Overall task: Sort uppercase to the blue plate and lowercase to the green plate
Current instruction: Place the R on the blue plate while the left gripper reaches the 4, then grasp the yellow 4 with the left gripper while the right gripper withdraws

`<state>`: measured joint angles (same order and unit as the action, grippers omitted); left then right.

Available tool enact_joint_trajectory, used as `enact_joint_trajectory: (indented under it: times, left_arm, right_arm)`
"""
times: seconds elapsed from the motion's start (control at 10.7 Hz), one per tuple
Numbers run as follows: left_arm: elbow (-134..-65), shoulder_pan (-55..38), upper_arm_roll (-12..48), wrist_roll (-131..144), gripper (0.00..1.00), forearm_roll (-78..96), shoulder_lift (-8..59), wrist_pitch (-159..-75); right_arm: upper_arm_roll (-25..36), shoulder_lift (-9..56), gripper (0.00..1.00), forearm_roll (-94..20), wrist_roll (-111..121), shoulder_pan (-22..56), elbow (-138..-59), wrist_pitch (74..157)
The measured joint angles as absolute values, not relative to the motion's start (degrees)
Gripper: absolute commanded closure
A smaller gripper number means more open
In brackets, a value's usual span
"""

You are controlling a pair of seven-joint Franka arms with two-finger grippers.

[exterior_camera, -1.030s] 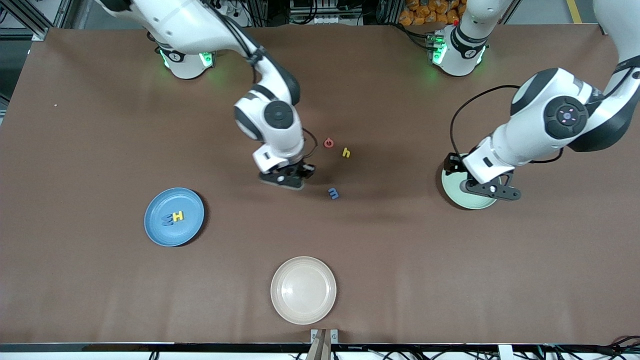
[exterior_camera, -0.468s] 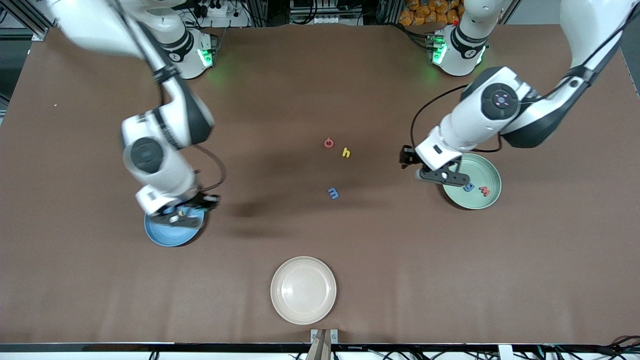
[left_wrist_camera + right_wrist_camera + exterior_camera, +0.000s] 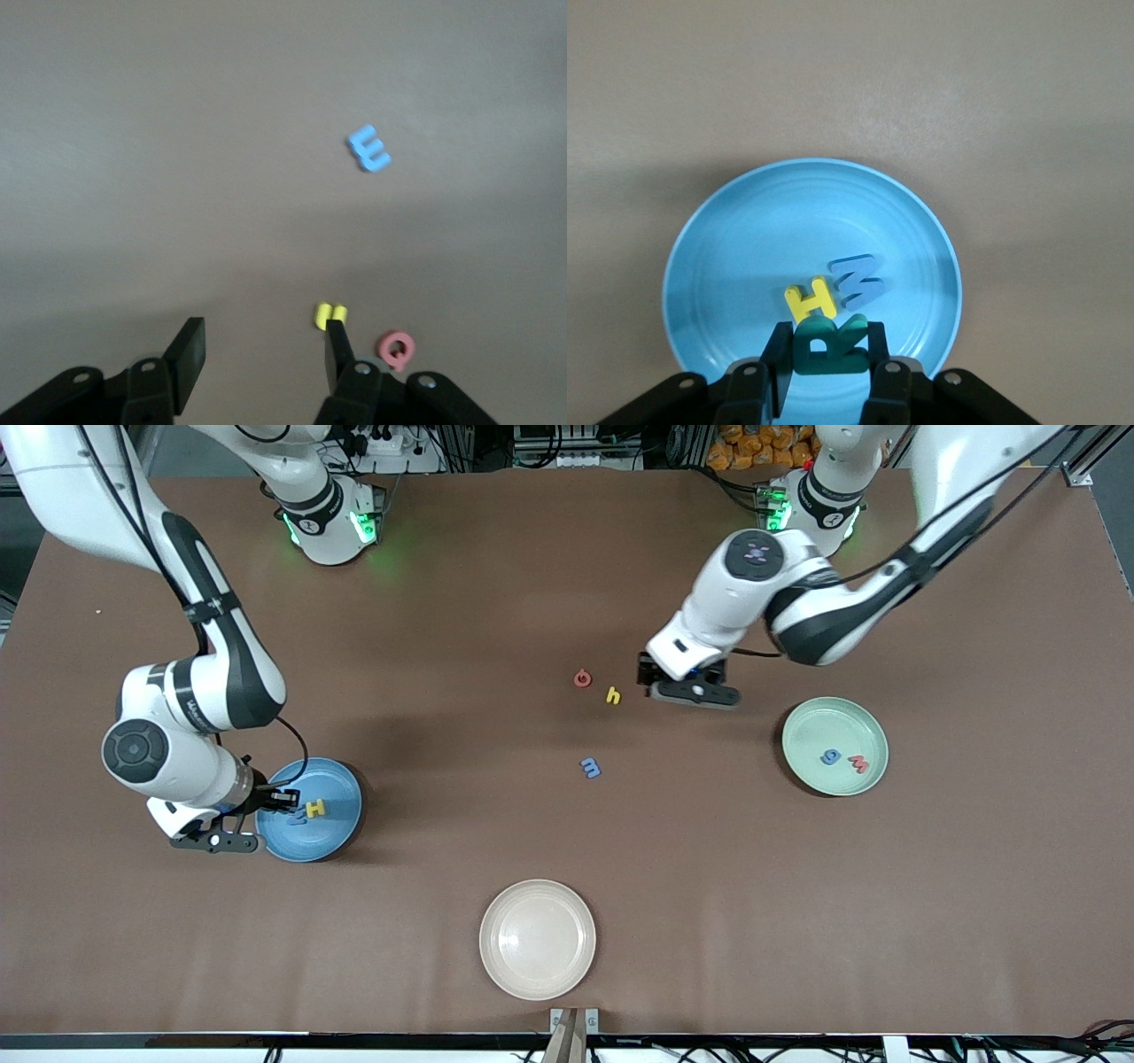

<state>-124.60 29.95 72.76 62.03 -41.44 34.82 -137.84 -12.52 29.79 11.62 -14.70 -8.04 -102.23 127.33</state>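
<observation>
Teal R (image 3: 824, 344) gripped in right hand (image 3: 824, 367) over blue plate (image 3: 726, 257)

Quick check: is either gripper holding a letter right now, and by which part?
The right gripper holds the green R by its two sides, over the blue plate. The left gripper is open and empty.

We read no printed text, only the foam letters themselves. On the blue plate (image 3: 735, 239) lie a yellow H (image 3: 808, 300) and blue M (image 3: 857, 281), with a teal R (image 3: 824, 341) held above them. On the green plate (image 3: 866, 722): blue g (image 3: 830, 756), red w (image 3: 858, 763). On the table: red Q (image 3: 582, 678), yellow h (image 3: 613, 695), blue m (image 3: 590, 767).
</observation>
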Motion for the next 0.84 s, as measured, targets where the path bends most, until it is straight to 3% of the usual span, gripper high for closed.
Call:
enact_joint_trajectory:
  times: [0.19, 0.56, 0.84]
  left_arm:
    - [-124.8, 20.3, 63.8, 64.7, 0.37, -43.5, 34.9, -143.4]
    - [-124.9, 8.0, 52.3, 66.1, 0.37, -44.2, 35.2, -148.6]
    - [-124.8, 2.4, 48.5, 67.8, 0.37, -44.2, 35.3, -149.7]
  right_arm:
    - [-12.5, 32.4, 0.0, 11.6, -14.7, -8.5, -102.4, 130.4]
    - [-12.7, 33.1, 0.0, 11.6, -14.7, -8.5, -102.0, 132.3]
    - [-14.5, 26.2, 0.0, 11.6, -14.6, -8.1, -100.7, 125.4]
